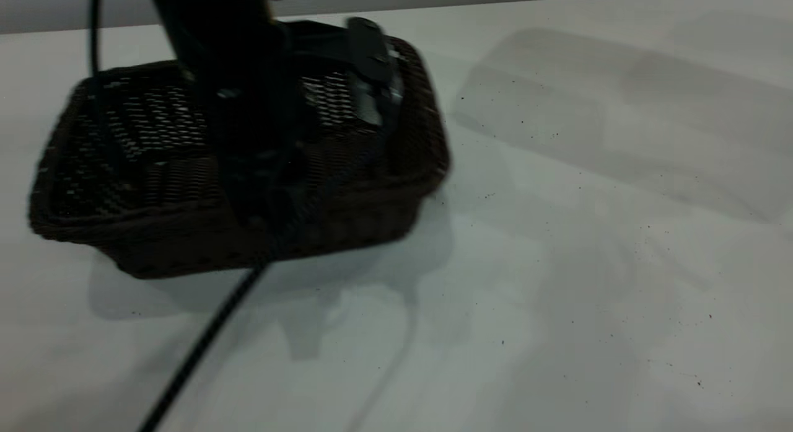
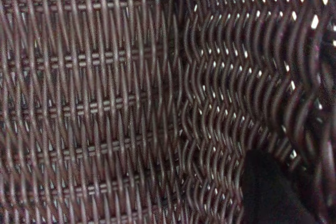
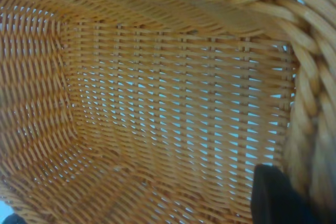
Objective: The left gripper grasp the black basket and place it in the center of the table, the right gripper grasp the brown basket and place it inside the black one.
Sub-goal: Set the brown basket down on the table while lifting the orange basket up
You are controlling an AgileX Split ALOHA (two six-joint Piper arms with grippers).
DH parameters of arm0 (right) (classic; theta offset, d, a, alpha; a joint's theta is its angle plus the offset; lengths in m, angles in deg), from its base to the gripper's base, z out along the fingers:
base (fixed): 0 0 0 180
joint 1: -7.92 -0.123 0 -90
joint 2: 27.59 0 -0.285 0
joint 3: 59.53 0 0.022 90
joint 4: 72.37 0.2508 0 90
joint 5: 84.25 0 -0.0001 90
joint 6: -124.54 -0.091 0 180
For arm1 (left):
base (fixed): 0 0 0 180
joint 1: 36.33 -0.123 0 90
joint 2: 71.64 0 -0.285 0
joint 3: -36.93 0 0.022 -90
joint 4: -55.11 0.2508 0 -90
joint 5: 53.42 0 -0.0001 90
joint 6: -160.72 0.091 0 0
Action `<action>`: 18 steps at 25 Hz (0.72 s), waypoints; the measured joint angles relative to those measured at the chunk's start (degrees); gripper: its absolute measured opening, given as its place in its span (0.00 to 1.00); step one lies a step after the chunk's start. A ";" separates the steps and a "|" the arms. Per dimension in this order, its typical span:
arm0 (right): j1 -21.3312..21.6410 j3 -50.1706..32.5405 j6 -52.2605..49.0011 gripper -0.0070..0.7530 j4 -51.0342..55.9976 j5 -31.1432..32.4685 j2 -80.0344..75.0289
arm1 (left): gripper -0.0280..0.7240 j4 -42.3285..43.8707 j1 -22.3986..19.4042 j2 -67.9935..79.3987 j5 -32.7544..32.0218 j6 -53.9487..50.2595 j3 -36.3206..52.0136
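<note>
The black basket (image 1: pixel 186 190) sits tilted at the table's (image 1: pixel 588 283) left, its near side seemingly lifted. The left gripper (image 1: pixel 260 209) reaches down over its near rim; whether the jaws are clenched I cannot tell. The right wrist view looks into the brown basket (image 3: pixel 157 108), jaw state likewise unclear.

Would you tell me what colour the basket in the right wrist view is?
Orange-tan woven wicker; the brown basket shows best in the right wrist view.
</note>
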 joint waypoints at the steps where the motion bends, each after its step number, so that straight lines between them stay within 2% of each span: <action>1: 0.00 0.00 0.30 0.16 0.00 0.00 0.00 | 0.29 0.00 1.27 0.00 0.05 0.00 0.00; 7: 0.00 0.00 1.02 0.16 0.00 -0.11 0.00 | 0.28 -0.06 7.91 0.00 0.71 -1.73 -0.05; 11: 0.00 0.00 1.23 0.16 0.00 -0.05 0.00 | 0.28 -0.06 11.32 0.00 0.78 -6.46 -0.10; 18: 0.00 0.00 1.43 0.16 -0.16 0.00 0.00 | 0.28 -0.09 13.74 0.00 0.66 -11.44 -0.10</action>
